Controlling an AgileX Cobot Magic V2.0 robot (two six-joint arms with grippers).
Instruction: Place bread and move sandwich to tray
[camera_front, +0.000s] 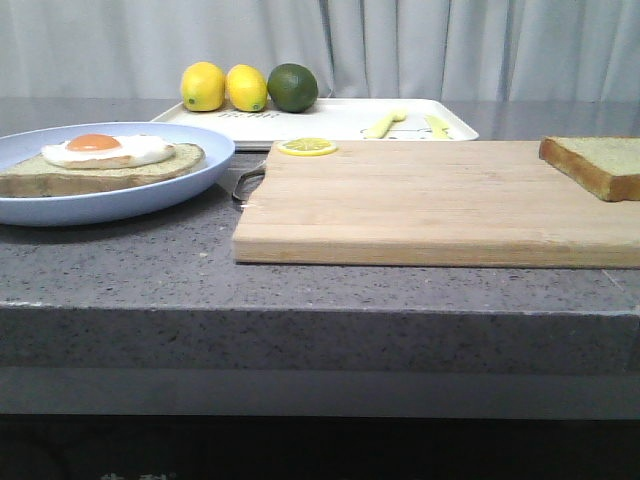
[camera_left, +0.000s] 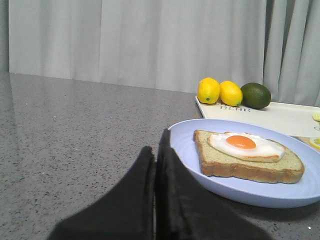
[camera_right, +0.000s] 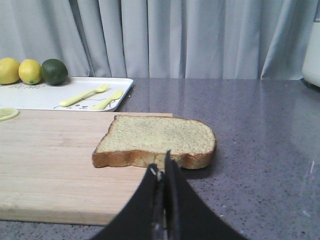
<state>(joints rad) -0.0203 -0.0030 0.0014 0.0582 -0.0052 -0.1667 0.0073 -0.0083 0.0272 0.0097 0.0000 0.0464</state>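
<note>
On the grey worktop (camera_front: 120, 270), one bread (camera_front: 598, 163) slice lies at the cutting board's (camera_front: 430, 205) right edge; one sandwich (camera_front: 100, 165) sits on the blue plate (camera_front: 150, 195). The tray (camera_front: 340, 118) holds two lemons (camera_front: 203, 86), one lime (camera_front: 292, 87). Left tool (camera_left: 156, 160) and right tool (camera_right: 162, 175) are pressed together, empty.

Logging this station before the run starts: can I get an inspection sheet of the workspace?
Surface: grey speckled counter.
Job's things: bread on the cutting board, overhanging its right edge; sandwich on blue plate; tray at the back.
Clutter: two lemons, lime, lemon slice, yellow fork and knife.
Grippers: left gripper and right gripper shut, empty.
Cables: nothing seen.
Surroundings: grey curtain.
</note>
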